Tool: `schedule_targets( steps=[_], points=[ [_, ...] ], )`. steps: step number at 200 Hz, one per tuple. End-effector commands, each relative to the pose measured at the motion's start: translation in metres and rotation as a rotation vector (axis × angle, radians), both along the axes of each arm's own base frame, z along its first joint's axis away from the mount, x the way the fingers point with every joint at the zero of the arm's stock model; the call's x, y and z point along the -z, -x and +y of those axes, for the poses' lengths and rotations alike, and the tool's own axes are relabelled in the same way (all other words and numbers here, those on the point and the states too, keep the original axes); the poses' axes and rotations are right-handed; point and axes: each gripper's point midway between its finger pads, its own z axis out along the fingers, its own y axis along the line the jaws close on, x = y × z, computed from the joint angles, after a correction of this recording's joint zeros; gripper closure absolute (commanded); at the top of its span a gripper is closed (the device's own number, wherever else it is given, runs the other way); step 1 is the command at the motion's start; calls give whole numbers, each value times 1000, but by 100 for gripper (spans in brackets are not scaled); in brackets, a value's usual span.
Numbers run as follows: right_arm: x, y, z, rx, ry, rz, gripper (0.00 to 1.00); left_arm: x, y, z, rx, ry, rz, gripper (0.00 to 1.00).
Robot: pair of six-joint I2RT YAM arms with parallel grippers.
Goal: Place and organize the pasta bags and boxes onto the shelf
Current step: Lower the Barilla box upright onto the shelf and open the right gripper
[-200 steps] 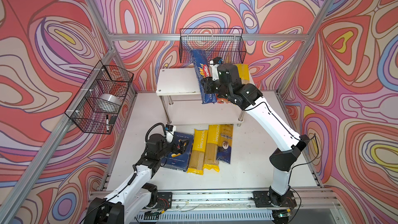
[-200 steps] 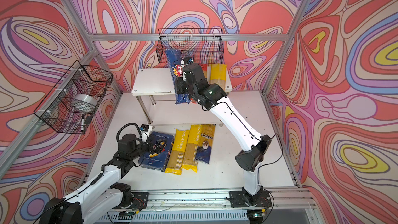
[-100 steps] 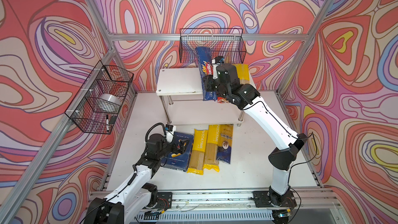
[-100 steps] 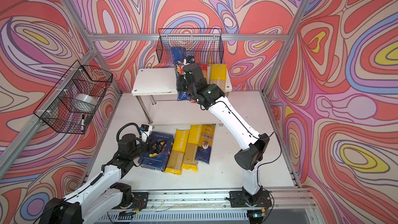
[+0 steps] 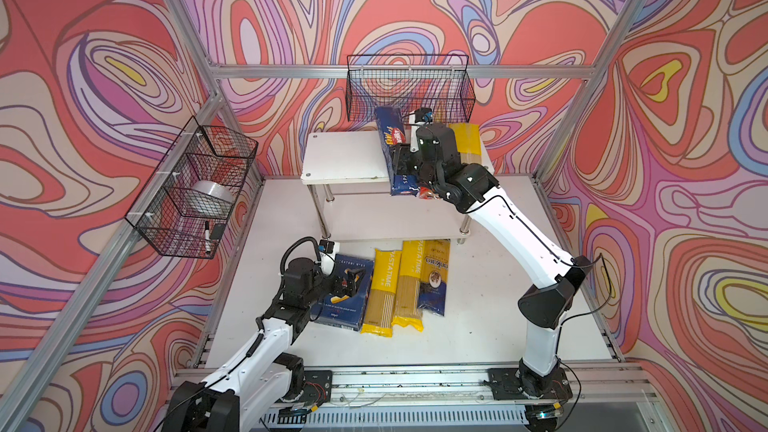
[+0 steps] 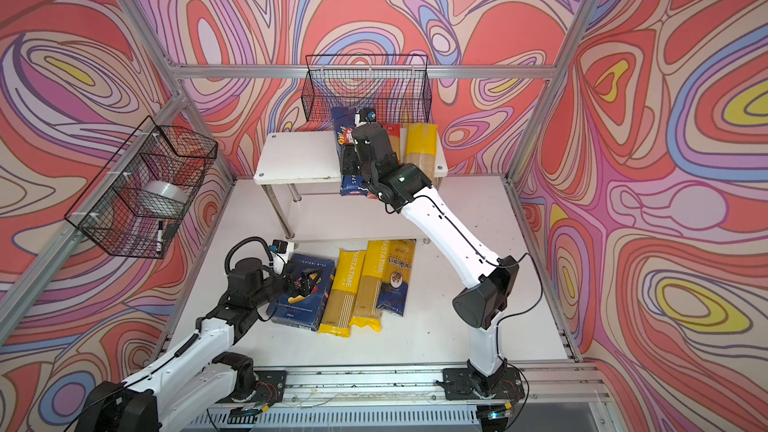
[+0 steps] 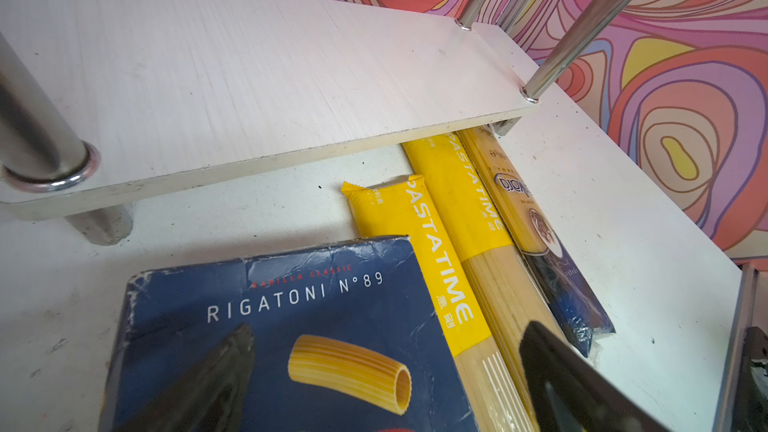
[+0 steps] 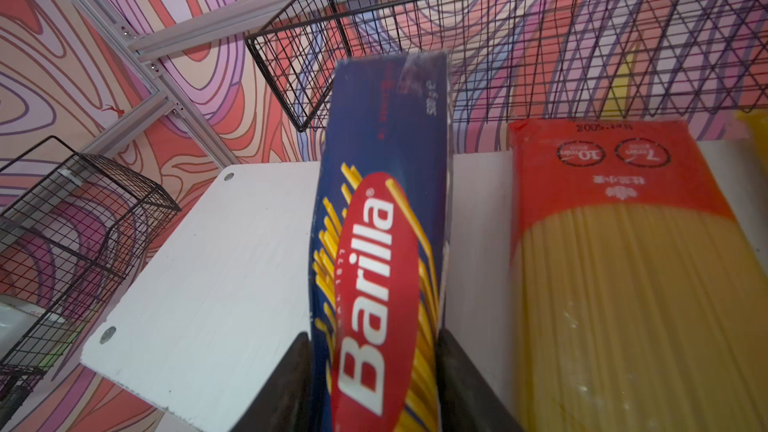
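My right gripper [image 8: 374, 338] is opening around the long blue Barilla spaghetti box [image 8: 386, 139], a finger against each side. The box [image 5: 388, 130] is tilted lengthwise, far end up, over the top board of the white shelf [image 5: 345, 155], its near end overhanging the front edge. To its right on that board lie a red-and-clear bag [image 8: 615, 184] and a yellow bag [image 5: 467, 143]. My left gripper [image 7: 390, 328] hangs open over the rigatoni box [image 7: 291, 305] on the table. Beside that box lie two yellow bags [image 5: 382, 288] and the ankara bag [image 5: 434, 280].
A black wire basket [image 5: 409, 85] hangs on the back wall just behind the shelf's top board. Another wire basket [image 5: 195, 184] on the left wall holds a tape roll [image 5: 210, 197]. The shelf's lower board [image 7: 249, 68] is bare.
The right gripper has swung the spaghetti box from a slant to nearly straight along the shelf and pushed it further back. The left arm has not moved.
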Motion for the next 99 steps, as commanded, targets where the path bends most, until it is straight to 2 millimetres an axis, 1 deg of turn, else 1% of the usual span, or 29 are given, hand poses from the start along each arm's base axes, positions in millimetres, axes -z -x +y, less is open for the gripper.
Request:
schedule_targets(
  steps=[1, 35, 52, 76, 91, 97, 99],
  points=[
    [-37, 3, -10, 17, -66, -89, 49, -10, -3, -3, 12, 3, -25, 0],
    [-41, 6, -10, 5, -71, -95, 49, -10, -4, -3, 12, 4, -24, 0],
    [-47, 11, -9, -22, -75, -103, 48, -11, -4, -3, 12, 4, -25, 0],
    [-57, 28, -7, -94, -64, -112, 48, -11, -4, -3, 11, 4, -26, 0],
    [-55, 39, -12, -118, -36, -97, 48, -11, -4, -2, 9, 3, -27, 0],
    [-46, 40, -11, -125, -18, -78, 49, -11, -4, -2, 10, 3, -27, 0],
    [-54, 46, -16, -126, -26, -89, 48, -11, -3, -2, 10, 3, -26, 0]
  ],
)
